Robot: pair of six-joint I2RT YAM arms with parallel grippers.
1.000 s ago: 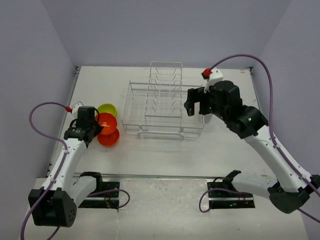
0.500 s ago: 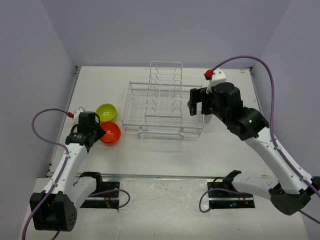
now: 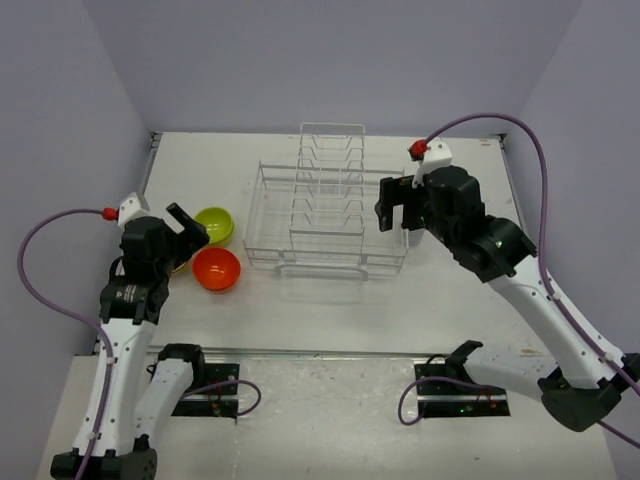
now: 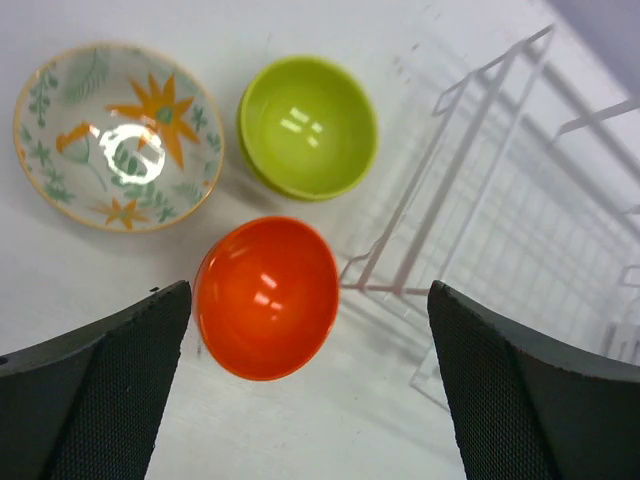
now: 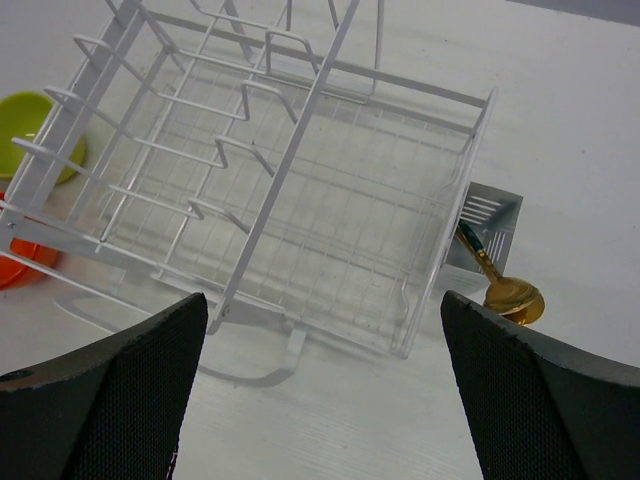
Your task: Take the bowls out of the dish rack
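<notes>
Bowls outside the dish rack: orange-red bowl, lime-green bowl and cream flower-patterned bowl sit upright, grouped on the surface just left of it, within the left arm's reach. Left gripper hovers above them, jaws spread and holding nothing. Right gripper, jaws likewise spread, hangs over the rack's right end, apparently idle since no bowl shows inside.

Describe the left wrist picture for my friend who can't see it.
Three bowls sit on the table: a flowered bowl, a green bowl, an orange bowl. The open left gripper hovers above; the wire dish rack stands beside them.
</notes>
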